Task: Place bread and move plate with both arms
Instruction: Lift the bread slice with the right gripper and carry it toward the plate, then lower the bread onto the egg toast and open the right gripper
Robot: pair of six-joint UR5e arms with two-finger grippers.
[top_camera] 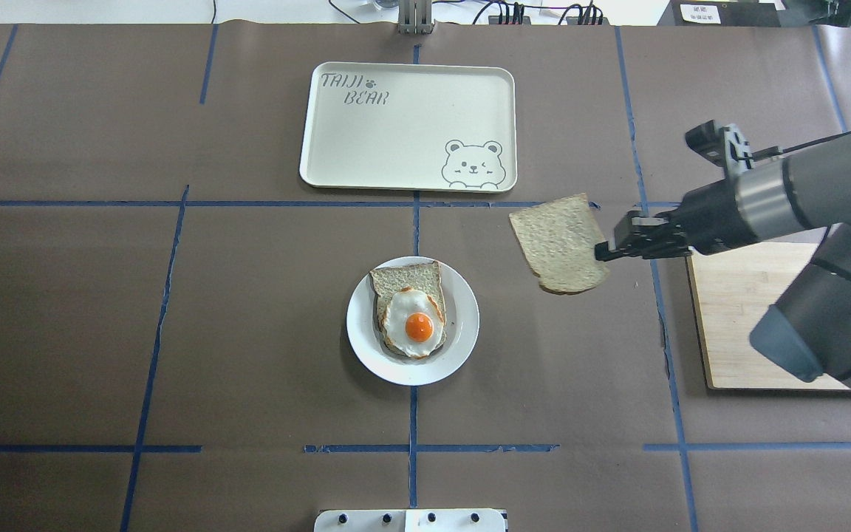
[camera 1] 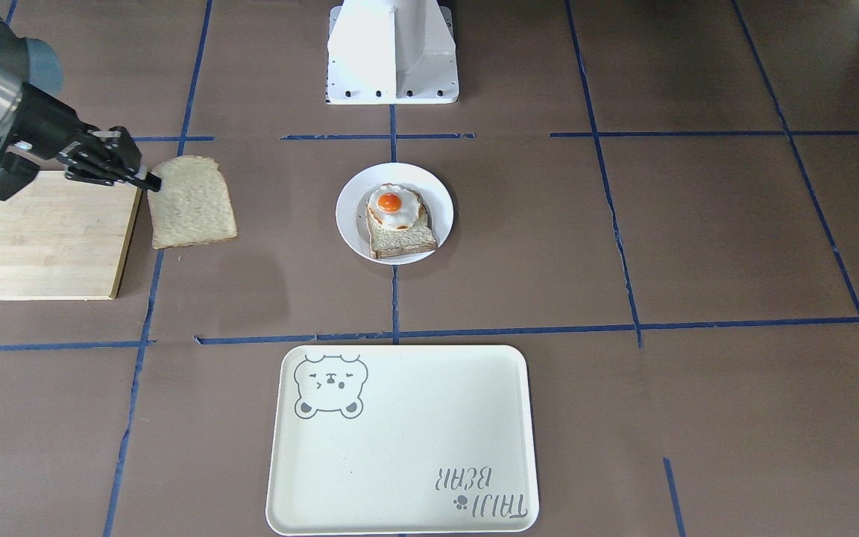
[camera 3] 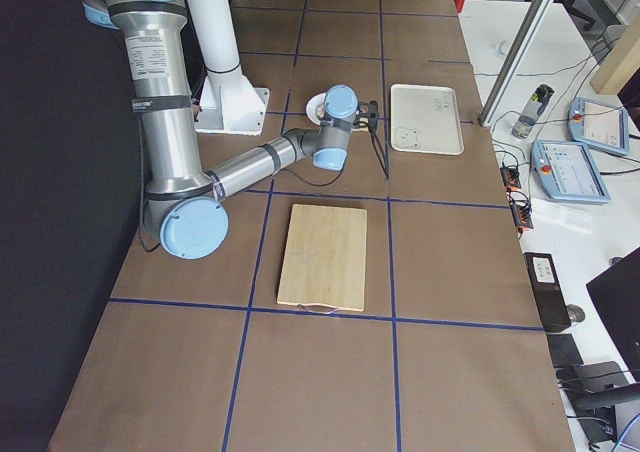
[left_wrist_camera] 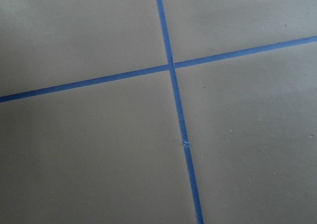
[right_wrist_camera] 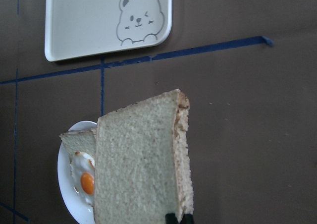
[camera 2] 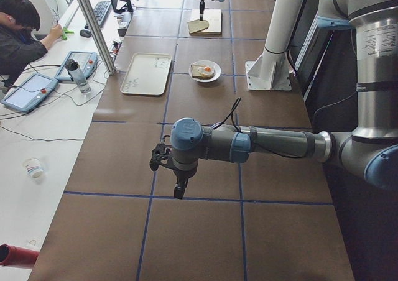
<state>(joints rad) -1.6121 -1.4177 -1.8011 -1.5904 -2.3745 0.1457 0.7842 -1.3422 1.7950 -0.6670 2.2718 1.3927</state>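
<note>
Closest to the front-facing camera lies the cream tray (camera 1: 400, 440) with its bear drawing, flat on the brown table (camera 1: 698, 246) at the far side from the robot. Beyond it, at the middle of the table and on a blue tape line (camera 1: 395, 298), sits the white plate (camera 1: 351, 212). It carries a bread slice topped with a fried egg (camera 1: 397, 216), and the white pedestal (camera 1: 392, 52) stands past that at the robot's side. Off to the robot's right, the right gripper (camera 1: 153, 183) reaches in sideways, its two black fingers pressed onto one edge of the plain bread (camera 1: 192, 203). That slice hangs tilted, lifted clear of the table, in the gap between the plate and the wooden cutting board (camera 1: 34, 239), well apart from the plate and just beside the board's edge. In the right wrist view the bread fills the foreground, crust side showing, with the plate partly hidden behind it and the tray's bear corner farther off. At the table's left end, the left gripper (camera 2: 179, 191) hovers high over bare table near a crossing of tape lines, pointing down. Whether its fingers are spread or together cannot be told.
</note>
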